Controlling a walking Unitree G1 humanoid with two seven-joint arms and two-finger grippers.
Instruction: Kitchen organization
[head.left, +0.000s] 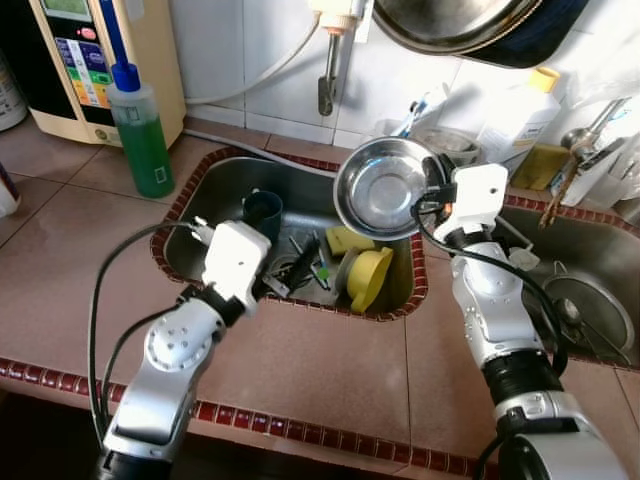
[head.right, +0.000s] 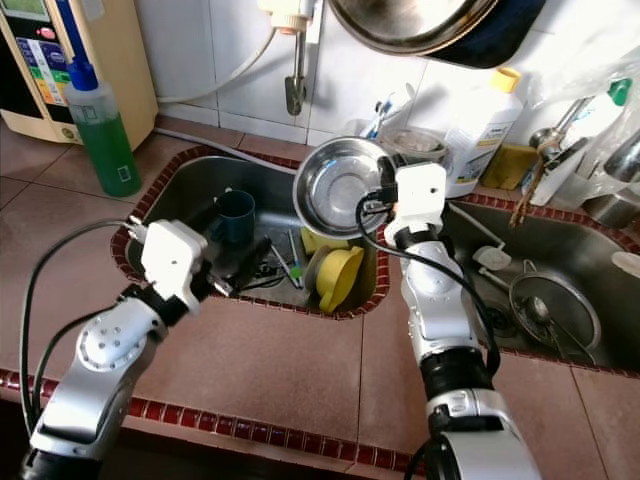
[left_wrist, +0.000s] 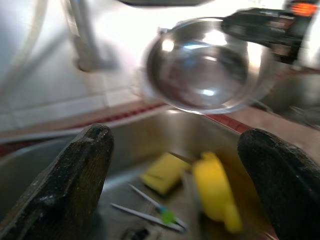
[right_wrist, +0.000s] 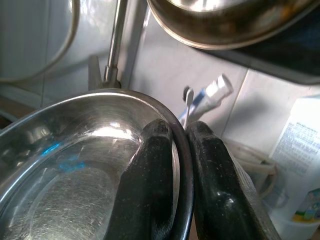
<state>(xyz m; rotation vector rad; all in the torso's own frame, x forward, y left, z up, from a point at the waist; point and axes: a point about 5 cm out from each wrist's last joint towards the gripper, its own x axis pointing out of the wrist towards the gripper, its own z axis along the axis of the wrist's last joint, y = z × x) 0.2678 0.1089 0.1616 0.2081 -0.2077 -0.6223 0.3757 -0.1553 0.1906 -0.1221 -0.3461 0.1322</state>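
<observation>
A shiny steel bowl (head.left: 382, 187) hangs tilted above the left sink basin (head.left: 215, 190), its inside facing me. My right gripper (head.left: 432, 188) is shut on the bowl's rim (right_wrist: 180, 135), one finger inside and one outside. In the basin lie a dark blue cup (head.left: 263, 213), a yellow sponge (head.left: 348, 240), a yellow cup on its side (head.left: 367, 277) and thin utensils (head.left: 300, 255). My left gripper (head.left: 300, 262) hovers over the front of the basin, open, with nothing between its fingers (left_wrist: 75, 180).
A green bottle with a blue cap (head.left: 139, 130) stands on the tiled counter at the left, beside a cream appliance (head.left: 85, 60). The faucet (head.left: 333, 60) hangs behind the basin. A second basin (head.left: 590, 300) at the right holds a strainer. Bottles and toothbrushes line the back wall.
</observation>
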